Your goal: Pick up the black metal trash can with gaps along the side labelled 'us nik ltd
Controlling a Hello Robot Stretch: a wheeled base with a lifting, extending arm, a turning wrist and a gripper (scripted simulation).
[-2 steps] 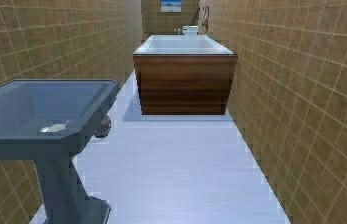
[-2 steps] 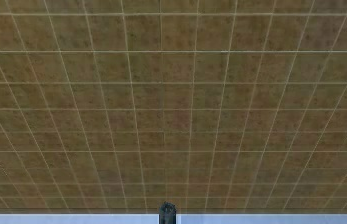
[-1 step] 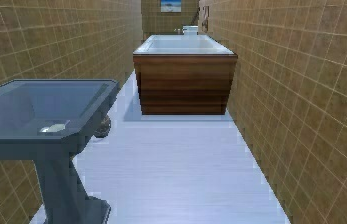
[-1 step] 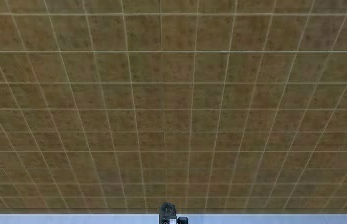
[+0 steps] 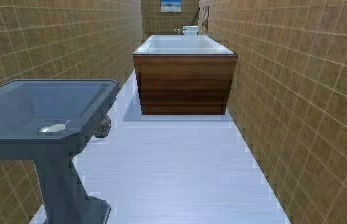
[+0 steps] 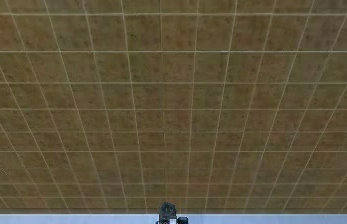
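A small dark part of my gripper (image 6: 168, 212) pokes up from the arm side view's bottom edge, just left of the middle. Behind it are a thin strip of pale floor and a brown tiled wall (image 6: 171, 110). Too little of its far end is visible, so I cannot tell whether it holds anything. In the forward view a narrow bathroom runs ahead, with a pale blue-white floor (image 5: 171, 160) between brown tiled walls.
A grey-blue pedestal sink (image 5: 41, 110) stands at the forward view's near left, with a small pale item (image 5: 53, 127) on its rim and a round grey thing (image 5: 103, 125) at its side. A wood-panelled bathtub (image 5: 184, 80) blocks the far end. Floor runs between them.
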